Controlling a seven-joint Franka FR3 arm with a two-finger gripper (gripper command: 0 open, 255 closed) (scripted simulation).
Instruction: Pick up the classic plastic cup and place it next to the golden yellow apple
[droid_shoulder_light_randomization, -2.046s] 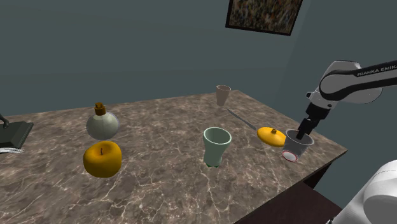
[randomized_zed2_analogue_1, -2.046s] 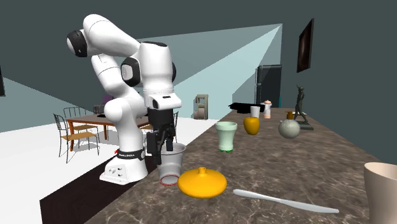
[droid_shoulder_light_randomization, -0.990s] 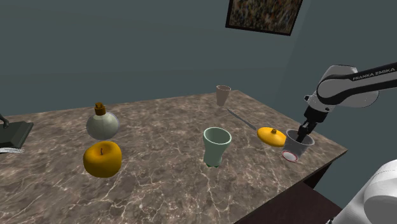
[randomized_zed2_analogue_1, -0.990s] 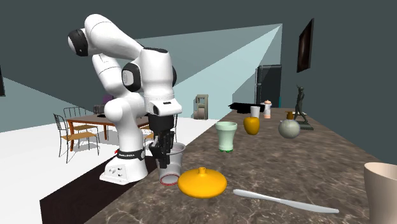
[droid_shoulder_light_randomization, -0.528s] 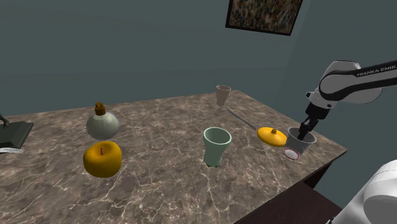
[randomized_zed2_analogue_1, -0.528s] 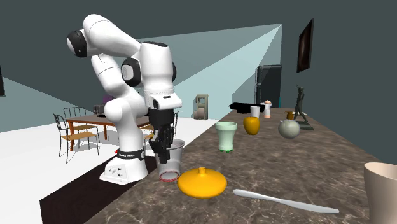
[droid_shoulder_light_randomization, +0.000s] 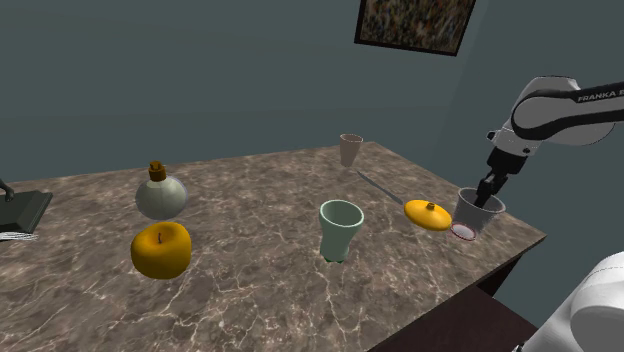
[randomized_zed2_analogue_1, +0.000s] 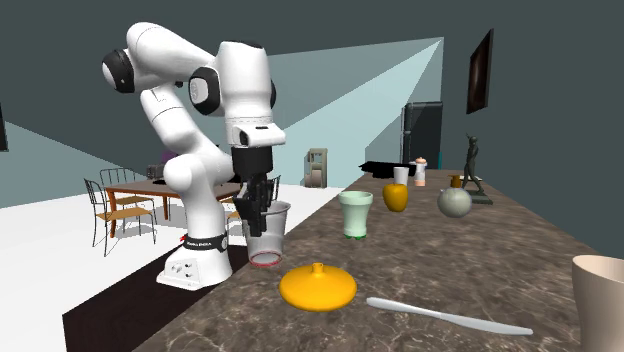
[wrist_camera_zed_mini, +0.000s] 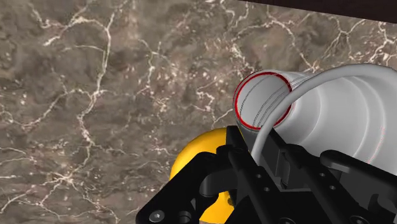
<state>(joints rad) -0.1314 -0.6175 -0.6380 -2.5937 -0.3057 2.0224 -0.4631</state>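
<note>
- The grey cup (droid_shoulder_light_randomization: 478, 215) is being held, tilted, by its rim in the pincer (droid_shoulder_light_randomization: 486, 196).
- Slipping is being risked; the green cup (droid_shoulder_light_randomization: 340, 232) mid-frame could be struck.

Lighting, shoulder view: dim overall. The grey-green wall (droid_shoulder_light_randomization: 200, 70) is flat and dark; the marble tabletop (droid_shoulder_light_randomization: 250, 270) is evenly lit, shadows beneath objects barely marked. The yellow apple (droid_shoulder_light_randomization: 161, 250) darkens toward its underside.

Second exterior view: brighter — the white arm (randomized_zed2_analogue_1: 235, 90) is softly shaded; a pale wedge of far wall (randomized_zed2_analogue_1: 340, 110) and the white floor (randomized_zed2_analogue_1: 50, 240) are lightest.

Wrist view: even light — marble veins sharp, the pale cup (wrist_camera_zed_mini: 337, 114) smoothly shaded, the black gripper (wrist_camera_zed_mini: 253, 143) nearly featureless.
</note>
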